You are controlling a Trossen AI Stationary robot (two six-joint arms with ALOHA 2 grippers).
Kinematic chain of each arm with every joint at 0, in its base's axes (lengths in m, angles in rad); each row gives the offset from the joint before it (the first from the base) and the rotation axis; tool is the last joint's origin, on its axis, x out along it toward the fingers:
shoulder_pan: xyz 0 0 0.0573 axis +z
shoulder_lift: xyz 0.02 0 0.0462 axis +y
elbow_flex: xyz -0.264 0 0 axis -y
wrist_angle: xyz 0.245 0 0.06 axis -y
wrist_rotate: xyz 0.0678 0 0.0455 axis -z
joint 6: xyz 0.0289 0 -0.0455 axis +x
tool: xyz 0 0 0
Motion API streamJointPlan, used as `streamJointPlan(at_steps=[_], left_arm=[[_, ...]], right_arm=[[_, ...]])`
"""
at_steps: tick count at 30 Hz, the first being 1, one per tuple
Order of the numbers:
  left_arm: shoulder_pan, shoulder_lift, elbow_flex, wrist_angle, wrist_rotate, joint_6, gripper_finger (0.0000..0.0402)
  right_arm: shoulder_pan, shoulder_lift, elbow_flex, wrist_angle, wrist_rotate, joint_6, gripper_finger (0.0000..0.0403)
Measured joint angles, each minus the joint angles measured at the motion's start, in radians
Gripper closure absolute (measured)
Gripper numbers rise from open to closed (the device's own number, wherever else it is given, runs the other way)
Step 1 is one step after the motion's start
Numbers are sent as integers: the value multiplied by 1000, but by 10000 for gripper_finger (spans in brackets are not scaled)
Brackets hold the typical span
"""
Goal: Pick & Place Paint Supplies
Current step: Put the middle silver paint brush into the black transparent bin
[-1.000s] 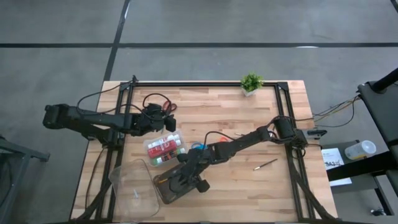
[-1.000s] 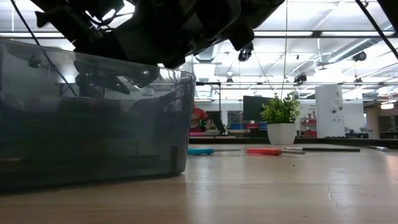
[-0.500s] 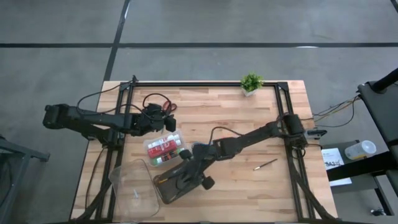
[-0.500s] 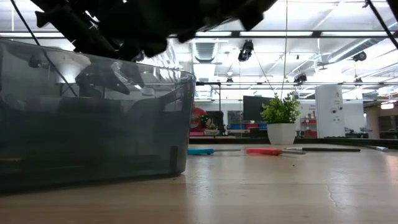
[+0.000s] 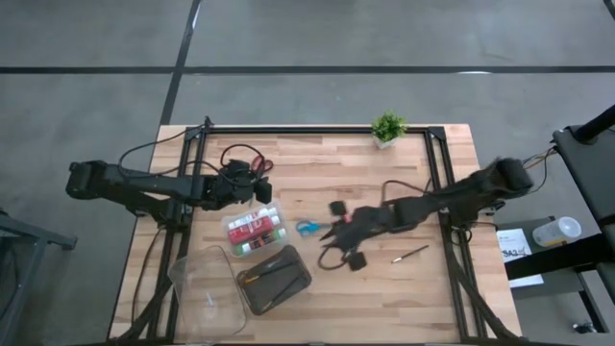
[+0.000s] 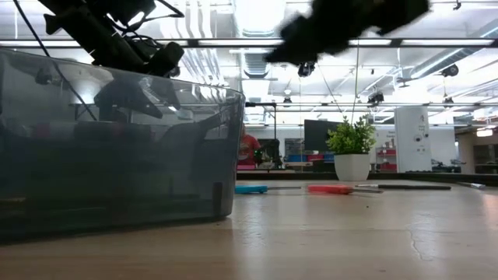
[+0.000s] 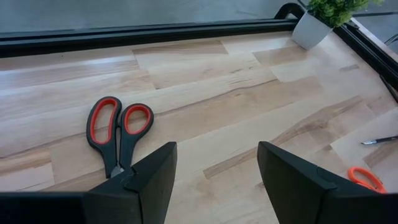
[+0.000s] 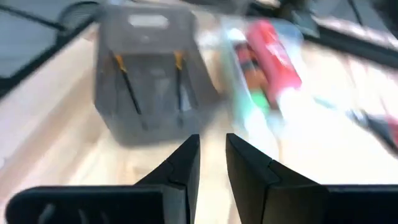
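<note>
The table [image 5: 384, 183] is made of light wooden planks with a black frame along its edges, and it stands on a grey concrete floor [image 5: 307, 58]. The low view shows a large hall behind it, with rows of ceiling lights. A small potted plant [image 5: 388, 127] stands at the far edge.

The right gripper [image 8: 211, 163] is above the middle of the table, to the right of the boxes. Its fingers are almost closed, with only a narrow gap between them, and nothing is held there. The left gripper [image 7: 214, 180] waits near the far left part of the table, its fingers wide apart and empty.

A dark grey case [image 5: 275, 279] lies at the near side, with two brushes [image 8: 127, 84] inside. Beside it, to the left, is an empty clear box [image 5: 207, 288]. Just behind the case another clear box [image 5: 255, 231] holds the paint tubes [image 8: 273, 59]. The blue scissors [image 5: 307, 227] lie to the right of this box. The red scissors [image 7: 118, 134] lie in front of the left gripper. One more brush [image 5: 410, 254] lies alone on the right side of the table.
</note>
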Motion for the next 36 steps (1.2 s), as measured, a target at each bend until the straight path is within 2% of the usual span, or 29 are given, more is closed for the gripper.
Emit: streamJointPlan(at_steps=[5,9,14,19,25,36], left_arm=[[0,0,0,0,0,0,169],[0,0,0,0,0,0,169],[0,0,0,-1,0,0,169],[0,0,0,-1,0,0,169],[0,0,0,-1,0,0,169],[0,0,0,-1,0,0,169]], right_arm=[[0,-224,-223,-17,115,122,330],[0,-401,-375,-97,253,181,330],[-1,-587,-508,-241,368,293,330],[-4,-714,-613,-333,458,340,330],[-33,-778,-701,-335,496,389,330],[-81,-751,-729,-292,465,471,330]])
